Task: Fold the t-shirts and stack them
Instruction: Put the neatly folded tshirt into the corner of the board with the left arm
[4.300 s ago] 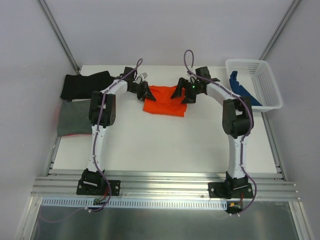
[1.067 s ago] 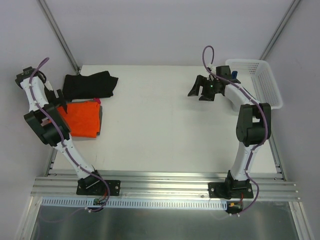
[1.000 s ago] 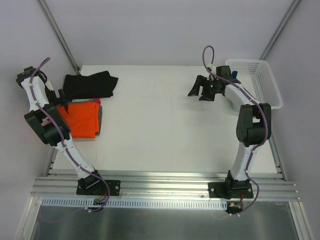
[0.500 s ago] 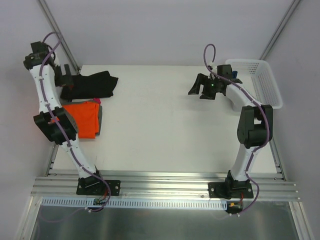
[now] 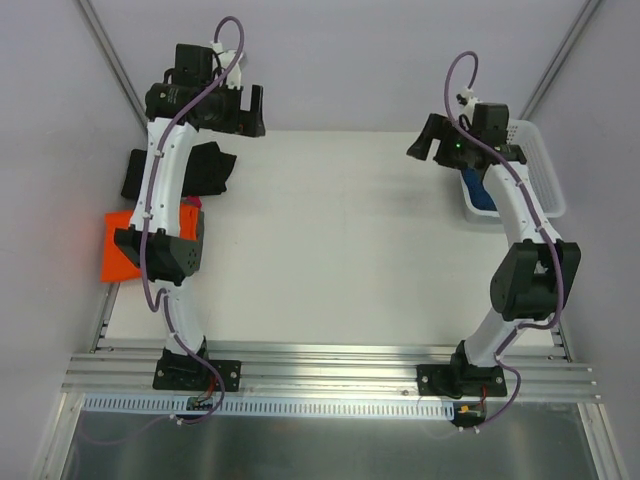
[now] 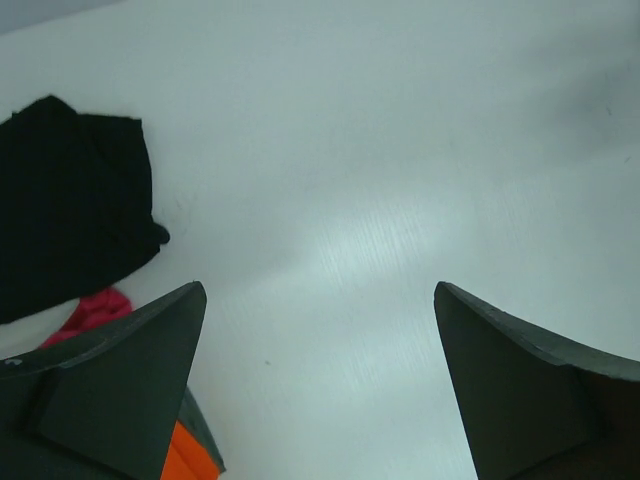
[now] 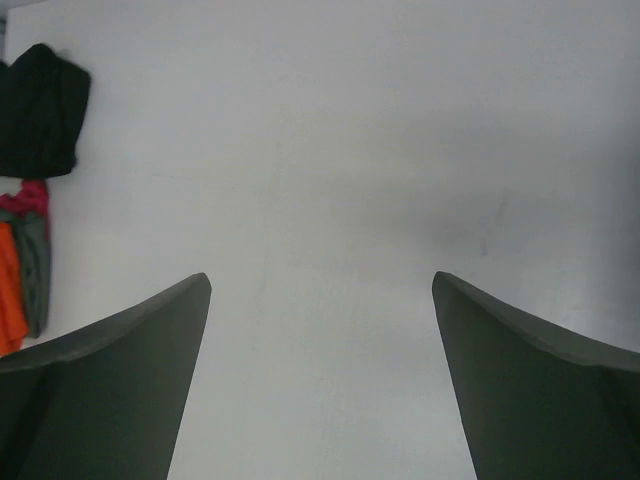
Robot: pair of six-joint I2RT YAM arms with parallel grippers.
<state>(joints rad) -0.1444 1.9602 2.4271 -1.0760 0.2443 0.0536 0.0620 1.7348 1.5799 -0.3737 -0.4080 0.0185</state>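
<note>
A folded orange-red t-shirt (image 5: pixel 114 258) lies at the table's left edge on a dark grey t-shirt (image 7: pixel 36 285), partly behind my left arm. A black t-shirt (image 5: pixel 205 166) is crumpled just behind them. A blue t-shirt (image 5: pixel 483 192) sits in the white basket (image 5: pixel 548 165). My left gripper (image 5: pixel 256 112) hangs open high over the back left of the table, holding nothing. My right gripper (image 5: pixel 425 140) is open and empty, raised beside the basket. The left wrist view shows the left gripper (image 6: pixel 318 290) over bare table, with the black t-shirt (image 6: pixel 70 200) at the left. The right gripper (image 7: pixel 320 278) also looks down on bare table.
A bit of pink-red cloth (image 6: pixel 95 310) peeks out between the black t-shirt and the stack. Metal frame posts rise at the back left and back right corners. White walls close in the table on three sides.
The orange-red t-shirt went from the table's back middle to the left stack. My left gripper has let it go and swung up and back. My right arm has risen toward the basket.
</note>
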